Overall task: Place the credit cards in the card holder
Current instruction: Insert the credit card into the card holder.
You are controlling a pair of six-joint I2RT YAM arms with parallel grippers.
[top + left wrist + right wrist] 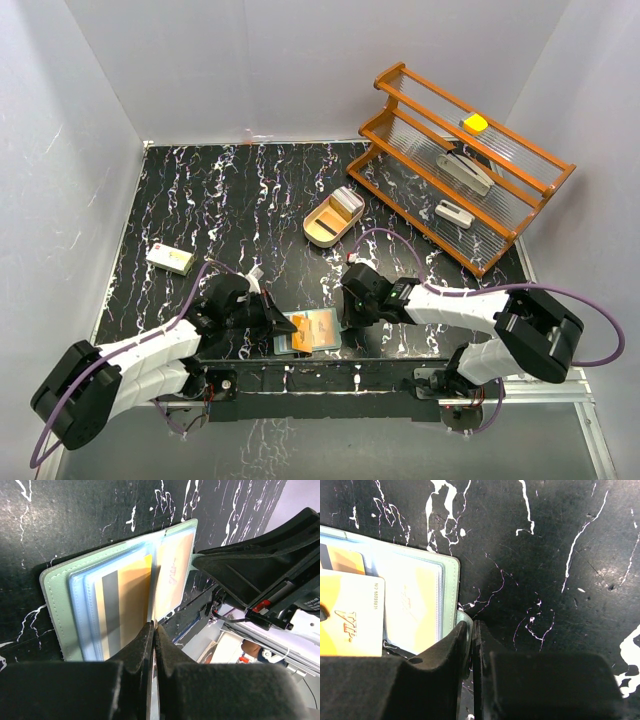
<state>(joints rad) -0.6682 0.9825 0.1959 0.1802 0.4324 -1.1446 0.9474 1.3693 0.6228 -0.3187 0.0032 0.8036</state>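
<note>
Only the overhead view takes in the oval wooden tray [322, 229] at mid-frame, with pale credit cards [346, 201] stacked in its far end. It also shows the card holder [308, 332] lying open on the marbled table [200, 200] at lower centre, between the arms. Both wrist views show a grey-striped orange card [125, 605] in a pale blue pocket, with the left gripper [152, 627] closed on a loose orange card over the holder. The right wrist view shows the right gripper [470, 627] partly open around the holder's mint snap tab at lower centre, and orange cards pocketed at left.
</note>
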